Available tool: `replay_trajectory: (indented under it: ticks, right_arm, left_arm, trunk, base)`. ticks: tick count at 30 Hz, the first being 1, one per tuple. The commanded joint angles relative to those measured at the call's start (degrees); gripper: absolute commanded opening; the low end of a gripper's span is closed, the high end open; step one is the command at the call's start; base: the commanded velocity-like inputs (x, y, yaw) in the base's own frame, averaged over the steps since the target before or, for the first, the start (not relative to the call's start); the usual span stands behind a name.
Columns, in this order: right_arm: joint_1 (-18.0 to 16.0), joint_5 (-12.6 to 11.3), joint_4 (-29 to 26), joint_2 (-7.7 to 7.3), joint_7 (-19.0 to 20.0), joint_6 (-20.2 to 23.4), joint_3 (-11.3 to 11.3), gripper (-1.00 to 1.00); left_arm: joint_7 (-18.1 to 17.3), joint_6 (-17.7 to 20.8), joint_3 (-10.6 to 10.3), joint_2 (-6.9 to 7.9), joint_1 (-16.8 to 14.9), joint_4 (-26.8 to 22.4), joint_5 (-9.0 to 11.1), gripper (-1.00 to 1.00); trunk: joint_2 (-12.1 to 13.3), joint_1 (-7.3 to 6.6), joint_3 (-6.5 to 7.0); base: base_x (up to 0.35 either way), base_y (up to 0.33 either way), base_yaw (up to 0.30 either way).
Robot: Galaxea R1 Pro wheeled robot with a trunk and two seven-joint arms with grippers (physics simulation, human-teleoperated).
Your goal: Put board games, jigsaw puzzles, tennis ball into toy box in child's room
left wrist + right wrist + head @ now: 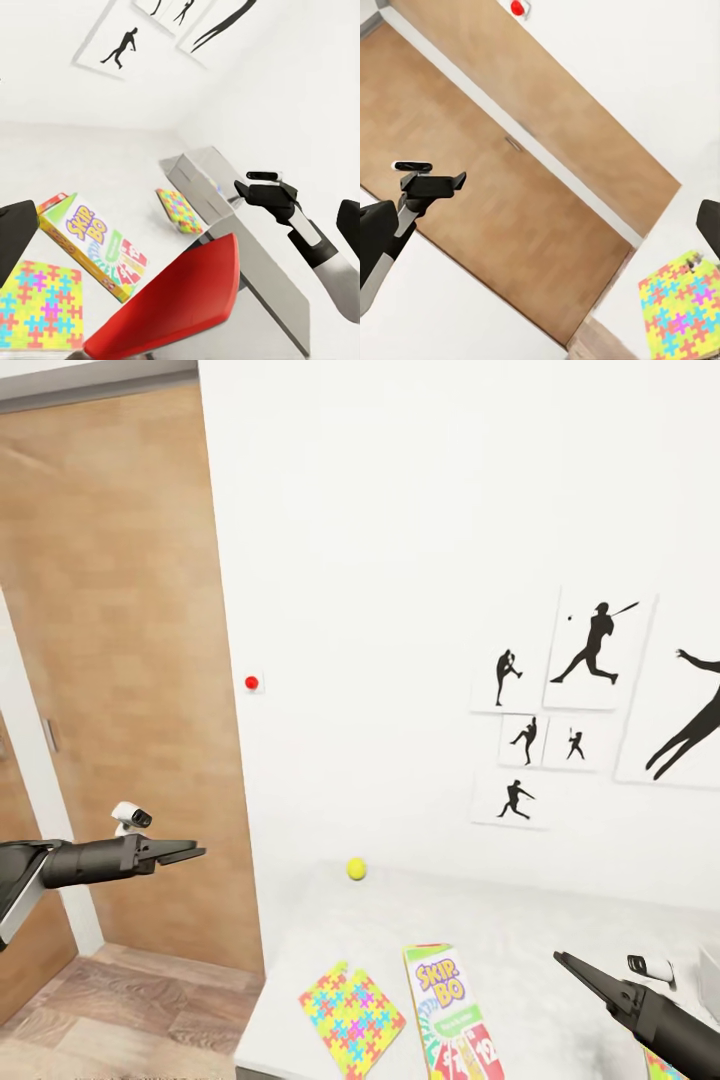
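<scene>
On the white table [320, 920] a yellow tennis ball [356, 869] rests near the wall. Closer to me lie a bright jigsaw puzzle [350, 1018] and the Skip-Bo board game [455, 1015]. The left wrist view shows the same puzzle [37, 304], the Skip-Bo game [94, 247], a second puzzle [178, 210] and the grey toy box [262, 277] beside it. My left gripper [195, 851] hovers off the table's left side, in front of the door. Its fingers [15, 236] stand wide apart, holding nothing. My right gripper [562, 960] hangs open and unladen above the table's right part.
A wooden door [120, 660] and wood floor [130, 1010] lie to the left of the table. A red wall button [251, 682] and baseball silhouettes [590, 650] hang on the wall. A red chair [180, 300] stands by the table.
</scene>
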Motion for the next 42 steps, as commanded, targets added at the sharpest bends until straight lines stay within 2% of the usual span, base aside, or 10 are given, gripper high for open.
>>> replay_trajectory:
  ticks: [1,15,24,30,42]
  right_arm:
    - [0.0,-0.3,0.0,-0.01,-0.1,0.4,0.0,1.0]
    - [0.0,-0.4,0.0,0.02,-0.1,0.5,0.0,1.0]
    - [0.0,-0.4,0.0,0.03,-0.1,0.5,0.1,1.0]
    - [0.0,-0.4,0.0,0.04,-0.1,0.4,0.1,1.0]
    - [0.0,-0.4,0.0,0.04,0.0,0.1,0.2,1.0]
  left_arm:
    - [-0.2,0.6,-0.1,0.04,0.0,0.0,0.1,1.0]
    - [-0.2,0.6,-0.1,0.08,0.0,0.0,0.1,1.0]
    - [-0.2,0.6,-0.1,0.08,0.0,0.0,0.1,1.0]
    - [-0.2,0.6,-0.1,0.08,0.0,0.0,0.1,1.0]
    - [-0.2,0.6,-0.1,0.12,0.0,0.0,0.1,1.0]
  trunk:
    - [0.0,0.02,-0.1]
    - [0.0,0.02,-1.4]
    - [0.0,0.02,-2.13]
    - [0.0,0.02,-2.31]
    - [0.0,0.02,-2.23]
  base:
    - [0.0,0.171,0.0]
    - [0.0,0.201,-0.008]
    - [0.0,0.1,-0.118]
    - [0.0,0.086,-0.195]
    - [0.0,0.061,-0.068]
